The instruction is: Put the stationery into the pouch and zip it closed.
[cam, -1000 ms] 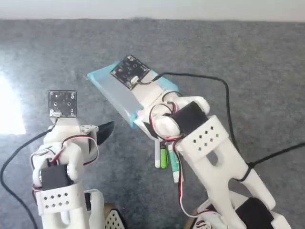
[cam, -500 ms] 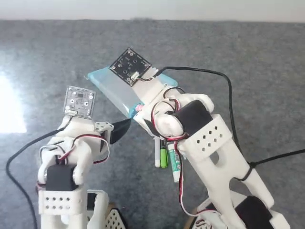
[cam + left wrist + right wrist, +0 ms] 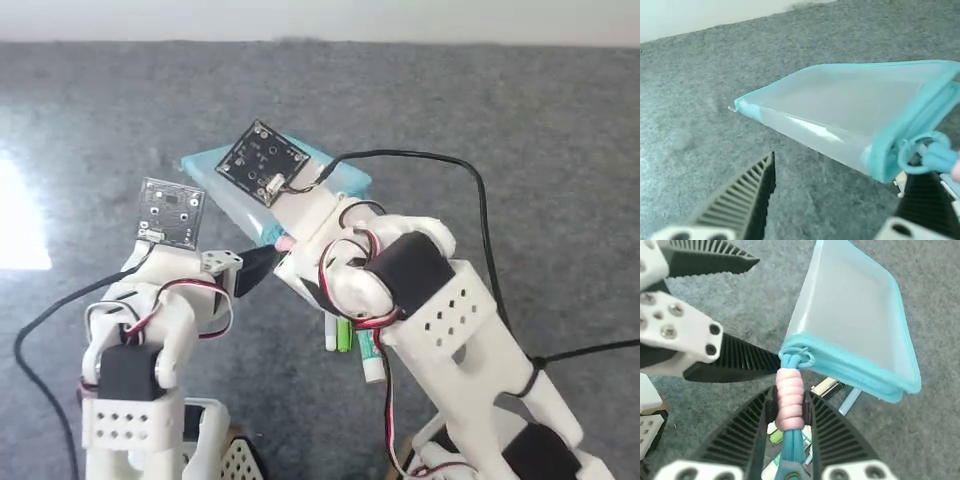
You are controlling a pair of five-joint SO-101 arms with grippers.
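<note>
Your left gripper [image 3: 845, 170] is hanging wide open just beside the near corner of the pouch [image 3: 232, 200]. One finger tip is sitting right at that corner, but you cannot tell if it is touching. The pouch is held up by its zip cord over the grey counter [image 3: 520, 120], and the right arm's camera board is hiding part of it. Your right gripper [image 3: 790, 394] is squeezing the pink pull [image 3: 789, 380] on the zip cord. The stationery [image 3: 345, 335], some pens, is lying on the counter outside the pouch. The right arm is covering most of it, so you cannot count the pens.
</note>
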